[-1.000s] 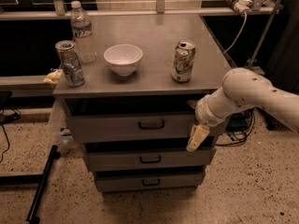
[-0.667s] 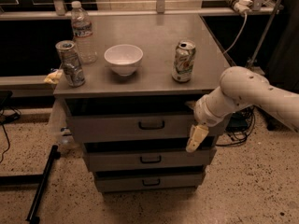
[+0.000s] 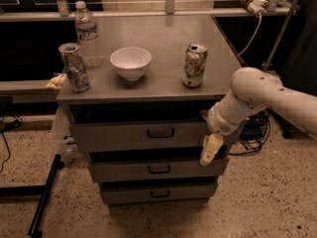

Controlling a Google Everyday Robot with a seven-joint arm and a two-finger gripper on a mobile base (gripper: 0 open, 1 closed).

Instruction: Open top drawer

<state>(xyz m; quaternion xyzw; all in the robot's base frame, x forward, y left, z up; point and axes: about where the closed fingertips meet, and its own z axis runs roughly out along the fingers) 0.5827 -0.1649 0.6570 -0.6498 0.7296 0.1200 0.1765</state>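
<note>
**Ana:** Where is the gripper [image 3: 210,150] now?

**Ben:** Low, at the front right corner of the desk [image 3: 163,31], pointing down. It hangs before the right end of the top drawer [image 3: 114,135]. Its tip is level with the gap above the middle drawer [image 3: 124,170]. It holds nothing. It is wide open.

**Ana:** And the top drawer?

**Ben:** Directly under the front edge of the desk, the tallest front. To me it looks closed. Its black handle [image 3: 160,132] sits in the centre, well apart from the gripper.

**Ana:** So what must it do, in your opinion?

**Ben:** I think it should go left along the front edge and a little up, until it is level with the handle. Then it takes the bar squarely and pulls straight toward us. A crooked pull may jam the drawer, and a jerk could shake the things on top.

**Ana:** Let us count, from us to the back.

**Ben:** One gripper on one white arm [image 3: 267,95]. Three drawers, one above another, each with one handle. Two cans, the left can [image 3: 75,67] near the front left corner and the right can [image 3: 194,65] toward the right edge. One white bowl [image 3: 131,62] between them. One bottle [image 3: 87,33] behind the left can, by the left edge.
</note>
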